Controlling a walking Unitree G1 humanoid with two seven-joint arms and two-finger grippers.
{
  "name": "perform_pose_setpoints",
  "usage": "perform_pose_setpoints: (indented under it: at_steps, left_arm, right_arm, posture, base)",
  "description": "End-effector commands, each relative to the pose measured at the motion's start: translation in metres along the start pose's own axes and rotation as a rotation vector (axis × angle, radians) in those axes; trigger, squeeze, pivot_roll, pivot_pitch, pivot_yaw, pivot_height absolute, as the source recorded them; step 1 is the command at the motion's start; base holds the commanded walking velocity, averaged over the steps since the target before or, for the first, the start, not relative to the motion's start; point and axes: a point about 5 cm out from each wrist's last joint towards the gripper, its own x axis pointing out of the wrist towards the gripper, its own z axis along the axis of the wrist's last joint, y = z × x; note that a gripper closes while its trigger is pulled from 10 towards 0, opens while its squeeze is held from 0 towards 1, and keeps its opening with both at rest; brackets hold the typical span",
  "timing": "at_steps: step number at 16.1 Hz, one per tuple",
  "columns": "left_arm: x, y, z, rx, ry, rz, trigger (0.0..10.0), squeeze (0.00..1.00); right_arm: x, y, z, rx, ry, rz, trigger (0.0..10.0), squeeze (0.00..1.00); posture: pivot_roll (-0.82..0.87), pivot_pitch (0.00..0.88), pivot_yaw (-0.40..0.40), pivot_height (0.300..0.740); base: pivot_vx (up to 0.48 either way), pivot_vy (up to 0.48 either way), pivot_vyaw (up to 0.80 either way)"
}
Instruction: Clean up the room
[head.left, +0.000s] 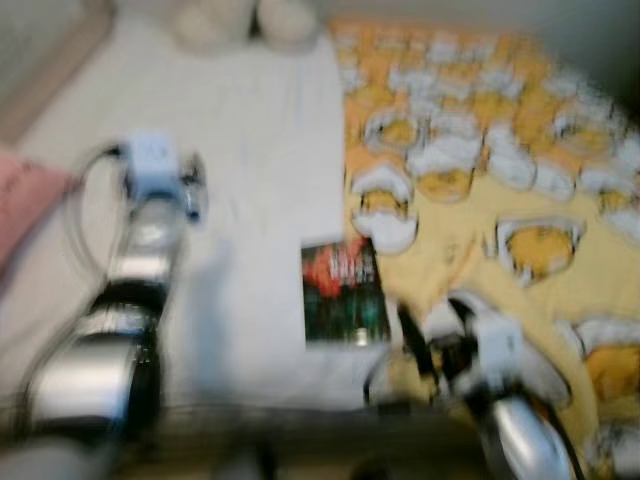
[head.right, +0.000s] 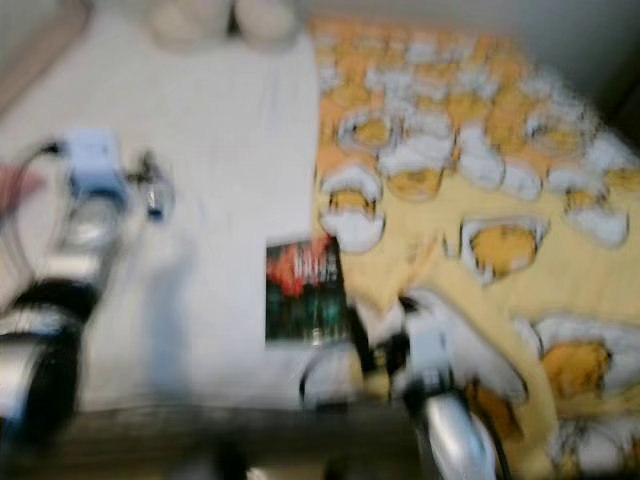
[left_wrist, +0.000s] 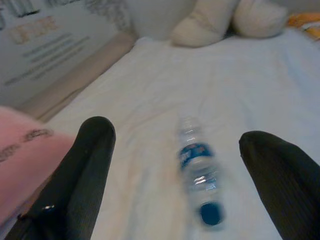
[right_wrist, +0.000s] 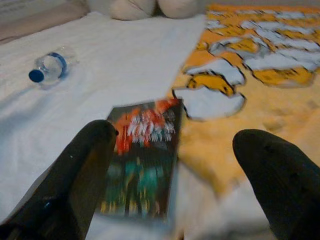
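A clear water bottle (left_wrist: 200, 170) with a blue label and blue cap lies on its side on the white bed sheet (head.left: 260, 130). My left gripper (left_wrist: 177, 137) is open high above the bed, not yet at the bottle. A book (head.left: 345, 292) with a dark red and green cover lies flat where the sheet meets the yellow blanket (head.left: 480, 170). My right gripper (right_wrist: 177, 137) hangs open above the yellow blanket, to the right of the book, holding nothing. The eye views are blurred.
Two cream pillows (head.left: 250, 20) lie at the head of the bed. A pink cloth (head.left: 25, 195) sits at the bed's left side by my left arm. The bed's near edge (head.left: 300, 420) runs dark below both arms.
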Motion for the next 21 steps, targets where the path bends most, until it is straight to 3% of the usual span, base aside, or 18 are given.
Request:
perform_pose_setpoints:
  at_steps: [1,4,6,7,8,10,11,12,13,14,15,16,18,19,21]
  left_arm:
    - [0.004,-0.006,0.015,0.000,-0.038,-0.027,10.0,0.00]
    - [0.008,-0.002,0.023,-0.002,-0.044,-0.011,10.0,0.00]
    - [0.007,-0.008,0.026,-0.034,-0.069,-0.026,10.0,0.00]
    - [0.002,-0.014,0.018,-0.033,-0.106,-0.074,10.0,0.00]
    - [-0.012,-0.016,-0.005,-0.054,-0.123,-0.134,10.0,0.00]
    - [-0.050,-0.006,-0.022,-0.080,-0.178,-0.164,10.0,0.00]
    - [-0.083,0.000,-0.025,-0.051,-0.186,-0.196,10.0,0.00]
    - [-0.104,0.005,-0.024,-0.022,-0.205,-0.232,10.0,0.00]
    - [-0.143,0.009,-0.023,0.010,-0.221,-0.316,10.0,0.00]
    - [-0.167,0.011,-0.028,0.001,-0.194,-0.353,10.0,0.00]
    - [-0.202,0.009,-0.037,-0.017,-0.149,-0.390,10.0,0.00]
    - [-0.202,-0.009,-0.032,-0.035,-0.161,-0.346,10.0,0.00]
    - [-0.190,-0.020,-0.028,-0.053,-0.157,-0.302,10.0,0.00]
    - [-0.185,-0.017,-0.027,-0.050,-0.135,-0.260,10.0,0.00]
    - [-0.180,-0.009,-0.025,-0.044,-0.113,-0.216,10.0,0.00]
  right_arm:
    - [-0.007,0.001,0.004,-0.013,0.011,0.007,10.0,0.00]
    - [-0.019,0.001,0.004,-0.015,0.041,0.002,10.0,0.00]
    - [-0.022,0.000,0.007,-0.035,0.048,-0.017,10.0,0.00]
    - [-0.020,-0.004,0.012,-0.044,0.027,-0.055,10.0,0.00]
    - [-0.015,-0.011,0.022,-0.058,-0.020,-0.116,10.0,0.00]
    - [-0.011,-0.014,0.038,-0.080,-0.093,-0.151,10.0,0.00]
    - [-0.009,-0.014,0.045,-0.093,-0.122,-0.152,10.0,0.00]
    - [-0.009,-0.013,0.051,-0.100,-0.139,-0.144,10.0,0.00]
    - [-0.011,-0.013,0.060,-0.107,-0.161,-0.127,10.0,0.00]
    - [-0.012,-0.013,0.062,-0.108,-0.161,-0.105,10.0,0.00]
    - [-0.012,-0.011,0.062,-0.116,-0.145,-0.049,10.0,0.00]
    - [0.008,-0.018,0.057,-0.123,-0.120,-0.011,10.0,0.00]
    - [0.029,-0.026,0.058,-0.095,-0.132,0.001,10.0,0.00]
    - [0.042,-0.029,0.058,-0.081,-0.121,0.008,10.0,0.06]
    - [0.053,-0.030,0.052,-0.059,-0.095,0.023,10.0,0.09]
  posture:
    - [-0.23,0.196,-0.028,0.740]
    - [-0.25,0.227,-0.030,0.740]
    - [-0.26,0.224,-0.014,0.740]
    - [-0.25,0.202,0.003,0.740]
    - [-0.22,0.169,0.017,0.740]
    - [-0.17,0.133,0.026,0.740]
    - [-0.13,0.113,0.029,0.740]
    - [-0.11,0.107,0.027,0.740]
    - [-0.09,0.102,0.015,0.740]
    - [-0.06,0.092,-0.001,0.740]
    - [-0.04,0.083,-0.022,0.740]
    - [0.01,0.045,-0.079,0.740]
    - [0.04,0.025,-0.119,0.740]
    - [0.06,0.016,-0.135,0.740]
    - [0.08,0.000,-0.147,0.740]
  base:
    - [0.000,0.000,0.00]
    - [0.000,0.000,0.00]
    - [0.000,0.000,0.00]
    - [0.000,0.000,0.00]
    - [0.000,0.000,0.00]
    - [0.000,0.000,0.00]
    - [0.000,0.000,0.00]
    - [0.000,0.000,0.00]
    - [0.000,0.000,0.00]
    - [0.000,0.000,0.00]
    - [0.000,0.000,0.00]
    - [0.000,0.000,0.00]
    - [0.000,0.000,0.76]
    - [0.000,0.000,0.65]
    - [0.000,0.000,0.65]
